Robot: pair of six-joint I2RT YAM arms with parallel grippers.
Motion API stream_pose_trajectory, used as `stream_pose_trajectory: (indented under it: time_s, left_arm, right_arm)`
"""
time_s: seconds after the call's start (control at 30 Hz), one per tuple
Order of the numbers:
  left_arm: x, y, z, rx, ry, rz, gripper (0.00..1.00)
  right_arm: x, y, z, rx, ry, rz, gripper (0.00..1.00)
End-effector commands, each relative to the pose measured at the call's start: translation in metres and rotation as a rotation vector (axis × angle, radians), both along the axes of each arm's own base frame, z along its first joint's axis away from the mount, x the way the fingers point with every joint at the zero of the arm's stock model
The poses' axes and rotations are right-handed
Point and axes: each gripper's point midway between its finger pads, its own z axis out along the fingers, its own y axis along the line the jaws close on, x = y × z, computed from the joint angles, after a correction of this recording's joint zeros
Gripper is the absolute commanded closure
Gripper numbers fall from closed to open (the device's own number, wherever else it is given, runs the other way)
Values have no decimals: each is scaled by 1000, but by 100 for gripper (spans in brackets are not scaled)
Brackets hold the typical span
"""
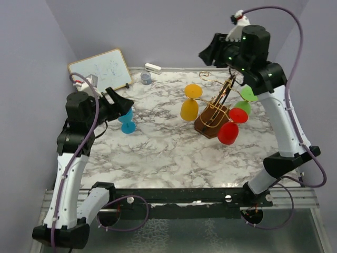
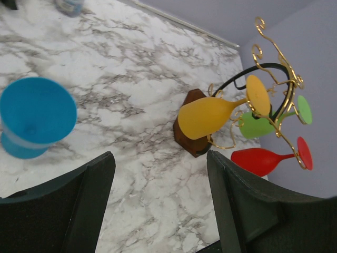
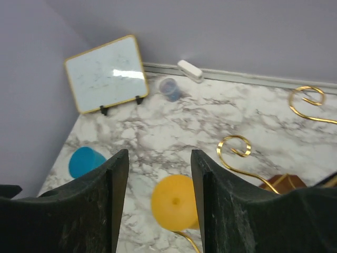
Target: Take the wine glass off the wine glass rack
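Observation:
The gold wire wine glass rack (image 1: pixel 221 103) stands on its dark wooden base (image 1: pixel 208 125) at the table's right middle. A yellow glass (image 1: pixel 190 105), a red glass (image 1: pixel 230 129) and a green glass (image 1: pixel 246 98) hang upside down from it. A blue glass (image 1: pixel 127 121) stands on the table at the left. My left gripper (image 1: pixel 122 103) is open and empty just above the blue glass (image 2: pixel 34 117). My right gripper (image 1: pixel 208 52) is open and empty, high above the rack, with the yellow glass's foot (image 3: pixel 175 202) below its jaws.
A small whiteboard (image 1: pixel 100 69) leans at the back left. A small grey-blue cup (image 1: pixel 146 78) and a white eraser (image 1: pixel 152 67) sit by the back wall. Bare marble (image 1: pixel 158 147) lies in front of the rack.

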Motion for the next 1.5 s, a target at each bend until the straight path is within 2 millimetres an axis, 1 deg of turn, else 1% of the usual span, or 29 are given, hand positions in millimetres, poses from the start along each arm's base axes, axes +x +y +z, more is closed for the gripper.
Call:
stream_pose_trajectory:
  time_s: [0.0, 0.03, 0.1, 0.23, 0.3, 0.37, 0.43, 0.53, 0.6, 0.7, 0.83, 0.93, 1.2, 1.37, 1.47]
  left_arm:
    - [15, -38, 45, -78, -103, -222, 28]
    - [20, -42, 45, -87, -92, -247, 28]
    - [28, -50, 45, -111, -79, -293, 28]
    - [41, -57, 39, -128, -54, -320, 29]
    - [46, -58, 35, -127, -46, -321, 29]
    - [49, -60, 33, -128, -38, -334, 29]
    - [51, -63, 30, -129, -28, -355, 29]
    - [54, -65, 28, -119, -18, -376, 29]
    - [57, -65, 26, -110, -13, -386, 29]
    - [59, -66, 24, -98, -11, -396, 29]
    - [59, -67, 22, -104, -16, -403, 29]
    - [58, -68, 19, -114, -17, -405, 29]
    - [56, -66, 16, -107, -18, -398, 29]
    - [56, -66, 13, -105, -15, -397, 29]
    - [55, -66, 10, -104, -8, -392, 29]
  right_arm:
    - [-22, -96, 15, 119, 44, -142, 50]
    - [-23, -118, 12, 125, 58, -187, 50]
    - [-25, -156, -2, 138, 106, -238, 50]
    - [-29, -215, -46, 176, 230, -306, 50]
    - [-36, -247, -61, 226, 259, -345, 50]
    - [-41, -266, -75, 250, 282, -407, 50]
    - [-47, -279, -87, 296, 298, -435, 50]
    - [-52, -286, -111, 343, 342, -445, 49]
    - [-54, -283, -122, 366, 360, -428, 49]
    - [-57, -279, -132, 378, 359, -414, 48]
    - [-55, -280, -146, 375, 375, -411, 48]
    - [-51, -281, -152, 375, 370, -400, 48]
    - [-40, -293, -171, 369, 382, -445, 49]
    - [-32, -291, -174, 397, 367, -416, 50]
    - [-27, -292, -180, 410, 375, -403, 51]
